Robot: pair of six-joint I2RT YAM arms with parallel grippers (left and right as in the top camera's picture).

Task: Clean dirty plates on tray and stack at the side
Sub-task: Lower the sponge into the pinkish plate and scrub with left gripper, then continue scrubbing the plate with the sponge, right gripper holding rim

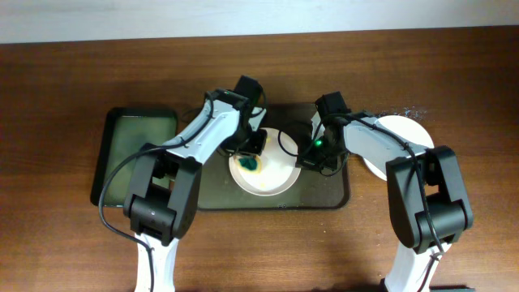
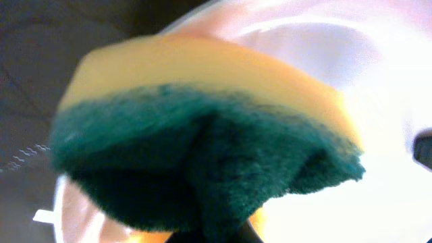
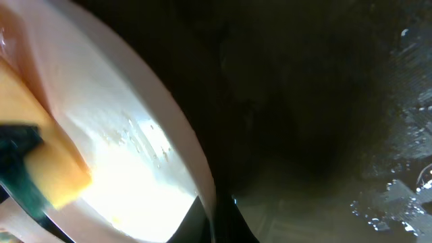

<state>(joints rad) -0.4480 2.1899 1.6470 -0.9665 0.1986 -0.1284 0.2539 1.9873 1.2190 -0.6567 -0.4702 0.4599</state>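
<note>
Scrubbing step: the left gripper (image 1: 254, 154) holds the sponge (image 1: 250, 165) on the plate (image 1: 277, 182) in the tray (image 1: 328, 199), the right gripper (image 1: 310, 156) shows no readable opening, and the next move calls for sweeping the whole plate.

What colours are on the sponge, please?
The sponge is yellow with a dark green face; clearest in left wrist view.

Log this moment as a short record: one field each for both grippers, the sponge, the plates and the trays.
left gripper: shut on the sponge, above the plate on tray
sponge: yellow, with a green scrub side
plate on tray: white, lying on the large dark tray
right gripper: at that plate's right rim; whether it is gripping cannot be told
side plate: white, on the table right of the tray; number in stack unclear
narrow tray: black, green inside, left of the large tray
</note>
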